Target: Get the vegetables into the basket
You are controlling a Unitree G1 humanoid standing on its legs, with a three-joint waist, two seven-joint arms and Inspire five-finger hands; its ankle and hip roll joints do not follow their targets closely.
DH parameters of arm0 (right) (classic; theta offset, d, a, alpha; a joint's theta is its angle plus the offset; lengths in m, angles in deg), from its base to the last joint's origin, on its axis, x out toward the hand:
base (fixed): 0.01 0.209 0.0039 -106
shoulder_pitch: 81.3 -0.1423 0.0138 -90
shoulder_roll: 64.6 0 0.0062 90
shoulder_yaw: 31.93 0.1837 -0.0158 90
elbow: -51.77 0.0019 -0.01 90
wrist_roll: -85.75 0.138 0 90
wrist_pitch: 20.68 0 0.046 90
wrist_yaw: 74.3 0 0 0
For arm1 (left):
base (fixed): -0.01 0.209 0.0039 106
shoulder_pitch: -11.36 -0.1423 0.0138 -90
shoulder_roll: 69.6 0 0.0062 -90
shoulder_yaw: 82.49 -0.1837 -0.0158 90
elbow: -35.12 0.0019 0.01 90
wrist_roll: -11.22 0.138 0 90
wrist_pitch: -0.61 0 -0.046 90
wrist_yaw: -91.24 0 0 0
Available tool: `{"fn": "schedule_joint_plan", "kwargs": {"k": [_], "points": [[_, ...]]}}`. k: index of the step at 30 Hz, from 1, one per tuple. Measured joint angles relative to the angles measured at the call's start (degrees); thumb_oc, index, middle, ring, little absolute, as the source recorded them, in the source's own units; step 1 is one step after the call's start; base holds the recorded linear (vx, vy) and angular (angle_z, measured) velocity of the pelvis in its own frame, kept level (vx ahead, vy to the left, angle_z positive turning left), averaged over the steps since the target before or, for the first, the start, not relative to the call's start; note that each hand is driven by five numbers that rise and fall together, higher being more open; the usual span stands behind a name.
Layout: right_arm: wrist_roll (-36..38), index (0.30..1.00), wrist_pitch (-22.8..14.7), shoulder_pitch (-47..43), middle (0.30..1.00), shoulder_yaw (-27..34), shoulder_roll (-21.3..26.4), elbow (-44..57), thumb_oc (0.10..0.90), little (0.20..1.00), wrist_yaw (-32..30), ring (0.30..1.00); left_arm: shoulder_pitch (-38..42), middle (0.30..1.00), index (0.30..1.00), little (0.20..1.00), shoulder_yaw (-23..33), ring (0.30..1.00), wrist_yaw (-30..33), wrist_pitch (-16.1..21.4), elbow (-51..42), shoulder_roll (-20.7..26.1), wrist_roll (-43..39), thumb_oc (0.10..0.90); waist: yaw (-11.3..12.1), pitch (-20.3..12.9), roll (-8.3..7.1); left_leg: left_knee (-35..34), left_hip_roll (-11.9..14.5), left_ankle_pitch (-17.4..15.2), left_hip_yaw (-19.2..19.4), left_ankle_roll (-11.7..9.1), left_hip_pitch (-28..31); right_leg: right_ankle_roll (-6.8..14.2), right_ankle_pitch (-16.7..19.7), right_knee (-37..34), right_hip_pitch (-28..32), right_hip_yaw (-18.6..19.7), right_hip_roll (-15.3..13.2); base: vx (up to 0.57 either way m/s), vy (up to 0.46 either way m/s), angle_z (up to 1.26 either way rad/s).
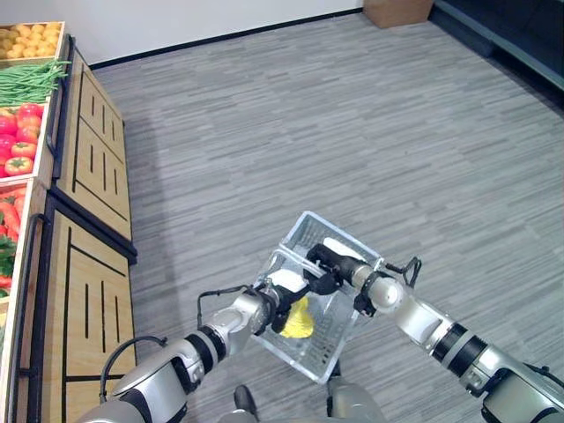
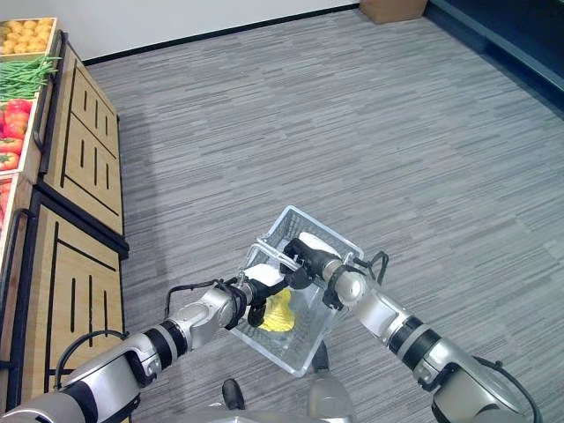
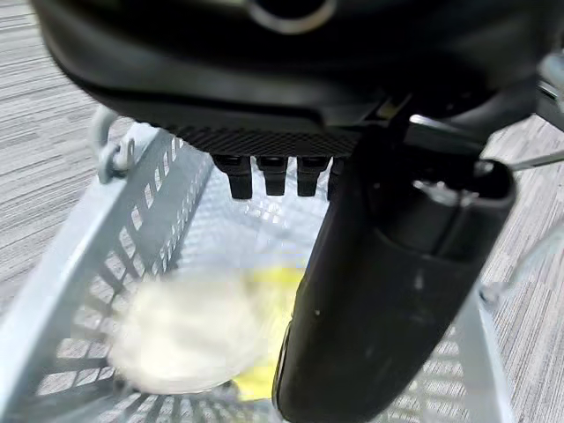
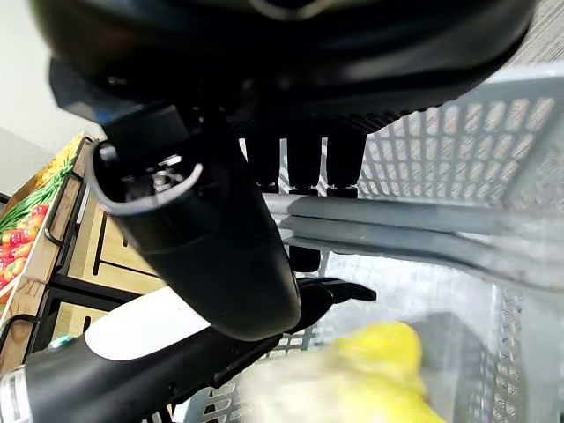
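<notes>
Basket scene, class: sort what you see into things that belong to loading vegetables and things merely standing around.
Belong to the job:
basket, held at its handle by the right hand
yellow vegetable inside it
left hand reaching in
tomatoes, green beans on the wooden stand

Just lying about:
cardboard box by the far wall

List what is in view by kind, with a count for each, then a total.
Basket: 1
Yellow vegetable in the basket: 1
Wooden produce stands: 2
Cardboard box: 1
Robot hands: 2, left hand and right hand
Total: 7
</notes>
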Motion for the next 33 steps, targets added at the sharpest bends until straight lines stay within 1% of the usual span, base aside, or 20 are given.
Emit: {"fn": "schedule_joint_plan", "kwargs": {"k": [4,6,7,8,9,10,11,13,17,18,20,21,23,24,25,26,28,30,31,33], "points": [[0.0,0.3,-0.1,0.0,0.3,-0.3,-0.6,-1.2,0.4,0.3,-0.3,0.3,0.0,1.0,1.0,1.0,-0.3,1.0,0.0,0.0,0.7,-0.1,0.0,0.9,0.1,0.0,0.02,0.0,0.0,0.0,-0.4,0.0,0.3,0.0,0.0,0.0,0.5,-0.4,-0.2,0.0,-0.007,0.06],[0.0,0.3,-0.1,0.0,0.3,-0.2,-2.1,-3.1,0.4,0.3,-0.4,0.3,0.0,1.0,1.0,1.0,-0.3,1.0,0.0,-0.2,1.8,-0.6,-0.1,0.9,0.0,0.0,0.07,0.0,0.0,0.0,-0.9,0.0,0.8,0.0,-0.1,0.0,1.4,-0.9,-0.5,0.01,-0.019,0.11],[0.2,0.3,-1.1,0.3,0.3,0.2,-3.1,-5.1,0.4,0.3,-0.6,0.3,0.0,1.0,1.0,1.0,-0.3,1.0,-0.1,-0.5,2.1,-0.6,-0.4,0.9,-0.1,-0.1,0.09,0.0,0.1,0.0,-1.4,0.0,0.9,0.0,-0.3,0.0,1.8,-1.3,-0.5,0.04,-0.005,0.28],[0.6,0.3,-2.3,1.5,0.3,1.3,-5.5,-8.5,0.4,0.3,-1.0,0.3,0.0,1.0,1.0,1.0,-0.4,1.0,-0.3,-0.8,2.2,-0.9,-1.1,0.9,0.0,-0.2,0.32,0.0,0.1,0.1,-2.3,0.0,1.1,-0.2,-0.7,0.0,2.6,-2.2,-0.6,0.05,-0.005,0.27],[1.0,0.3,-2.9,2.3,0.3,2.3,-5.9,-9.9,0.4,0.3,-1.0,0.3,-0.1,1.0,1.0,1.0,-0.4,1.0,-0.5,-0.9,2.5,-0.3,-1.8,0.9,0.1,-0.3,0.55,0.0,0.1,0.1,-2.5,0.0,1.1,0.0,-0.8,0.0,2.7,-2.4,-0.7,0.05,-0.005,0.3],[2.5,0.3,-4.7,4.4,0.3,5.8,-7.7,-12.6,0.4,0.3,-1.4,0.3,-0.1,1.0,1.0,1.0,-0.4,1.0,-0.5,-0.8,2.4,-0.1,-3.2,0.9,0.3,-0.5,0.82,0.0,0.1,0.1,-3.1,0.0,1.3,-0.1,-0.9,0.0,3.3,-2.8,-0.8,0.01,-0.002,0.26],[3.2,0.3,-4.7,5.7,0.3,7.4,-9.2,-14.4,0.4,0.3,-2.1,0.3,-0.4,1.0,1.0,1.0,-0.2,1.0,-0.7,-0.6,1.8,-0.1,-4.6,0.9,0.3,-0.7,1.11,0.0,0.1,0.1,-3.7,0.0,1.5,-0.1,-1.1,0.0,3.9,-3.5,-0.9,0.01,-0.002,0.27],[3.5,0.3,-3.6,6.2,0.3,7.0,-8.8,-14.9,0.4,0.3,-2.2,0.3,-0.5,1.0,1.0,1.0,0.4,1.0,-0.7,-0.9,1.0,0.3,-6.5,0.9,0.9,-1.0,1.57,0.0,-0.2,0.1,-4.2,0.0,1.5,0.0,-1.3,0.0,4.1,-3.8,-1.2,0.03,-0.003,0.17],[3.3,0.3,-3.3,9.2,0.3,11.8,-8.4,-21.7,0.4,0.3,-2.6,0.3,-2.4,1.0,1.0,1.0,4.8,1.0,-0.9,-0.3,-9.3,5.4,-11.5,0.9,2.7,-1.3,1.98,0.0,-0.2,0.2,-6.5,0.2,2.0,0.1,-1.8,0.0,6.1,-6.1,-1.4,0.02,-0.01,0.3],[3.2,0.3,-2.7,9.8,0.3,13.0,-8.0,-22.9,0.4,0.3,-2.6,0.3,-2.8,1.0,1.0,1.0,6.4,1.0,-0.7,-0.4,-10.2,5.9,-11.9,0.9,3.3,-1.5,2.12,0.0,-0.2,0.2,-6.7,0.2,2.1,0.1,-1.9,0.0,6.3,-6.3,-1.4,0.03,-0.016,0.17],[2.9,0.3,-2.1,10.5,0.3,13.8,-7.6,-23.3,0.4,0.3,-3.1,0.3,-3.2,1.0,1.0,1.0,8.0,1.0,-0.2,-0.8,-10.7,6.2,-12.5,0.9,3.4,-1.5,2.21,0.0,-0.3,0.2,-6.9,0.2,2.0,0.1,-2.0,0.0,6.4,-6.6,-1.4,0.03,-0.015,0.08],[2.8,0.3,-2.3,11.9,0.3,16.0,-7.4,-23.5,0.4,0.3,-2.9,0.3,-4.4,1.0,1.0,1.0,11.0,1.0,0.0,-0.9,-10.6,8.2,-13.4,0.9,3.5,-1.6,2.34,0.0,-0.2,0.2,-7.2,0.2,2.2,0.1,-2.0,0.0,6.6,-6.6,-1.4,0.03,-0.015,0.06],[2.1,0.3,-1.4,13.7,0.3,17.8,-6.6,-23.6,0.4,0.3,-3.7,0.3,-5.9,1.0,1.0,1.0,12.4,1.0,0.0,-2.2,-10.7,10.1,-14.3,0.9,3.3,-2.0,2.57,0.0,-0.2,0.2,-7.9,0.2,2.3,0.1,-2.3,0.0,7.2,-7.2,-1.4,0.02,-0.009,0.12],[2.0,0.3,-2.2,15.1,0.3,20.0,-6.2,-24.1,0.4,0.3,-3.3,0.3,-7.8,1.0,1.0,1.0,14.7,1.0,0.0,-1.5,-11.0,11.0,-15.3,0.9,3.5,-2.2,2.73,0.0,-0.2,0.2,-7.9,0.2,2.3,0.1,-2.3,0.0,7.3,-7.3,-1.3,0.01,-0.011,0.1],[1.5,0.3,-1.9,16.3,0.3,22.2,-6.1,-24.5,0.4,0.3,-3.7,0.3,-10.1,1.0,1.0,1.0,16.9,1.0,0.1,-1.5,-12.2,11.5,-16.4,0.9,3.3,-2.3,2.82,0.0,-0.2,0.2,-8.1,0.2,2.3,0.0,-2.4,0.0,7.4,-7.5,-1.4,0.01,-0.014,0.07],[0.5,0.3,-1.4,16.8,0.3,22.8,-5.4,-25.3,0.4,0.3,-4.2,0.3,-11.3,1.0,1.0,1.0,18.0,1.0,0.1,-2.5,-11.9,12.5,-16.7,0.9,3.7,-2.3,2.85,0.0,-0.1,0.2,-8.3,0.2,2.3,0.0,-2.4,0.0,7.4,-7.7,-1.3,0.01,-0.016,0.06],[0.2,0.3,-1.4,19.8,0.3,26.9,-4.5,-25.8,0.4,0.3,-4.1,0.3,-15.2,1.0,1.0,1.0,21.8,1.0,0.1,-2.4,-11.9,13.5,-18.0,0.9,4.3,-2.3,2.85,0.0,-0.1,0.2,-8.4,0.2,2.3,0.0,-2.4,0.0,7.6,-7.8,-1.3,0.01,-0.007,0.05],[-0.1,0.3,-0.9,21.7,0.3,28.8,-3.5,-26.8,0.4,0.3,-4.2,0.3,-18.0,1.0,1.0,1.0,23.3,1.0,0.0,-3.7,-11.9,15.0,-18.2,0.9,4.7,-2.3,2.79,0.0,-0.1,0.2,-8.6,0.2,2.4,0.1,-2.5,0.0,7.8,-8.0,-1.3,0.01,-0.009,0.06],[-0.2,0.3,-1.0,23.0,0.3,30.1,-3.0,-27.0,0.4,0.3,-4.2,0.3,-20.9,1.0,1.0,1.0,25.1,1.0,0.0,-3.6,-12.1,16.3,-19.2,0.9,4.7,-2.3,2.8,-0.1,-0.1,0.2,-8.6,0.2,2.4,0.3,-2.7,0.0,7.8,-8.0,-1.4,0.0,0.0,0.0],[-1.3,0.3,-2.3,24.9,0.3,33.0,-3.1,-28.9,0.4,0.3,-4.3,0.3,-25.3,1.0,1.0,1.0,29.0,1.0,0.3,-3.8,-11.9,16.6,-20.1,0.9,4.7,-2.5,2.64,-0.2,-0.1,0.2,-8.7,0.1,2.3,0.8,-3.2,0.0,7.7,-8.0,-1.4,0.0,0.0,0.0]]}}
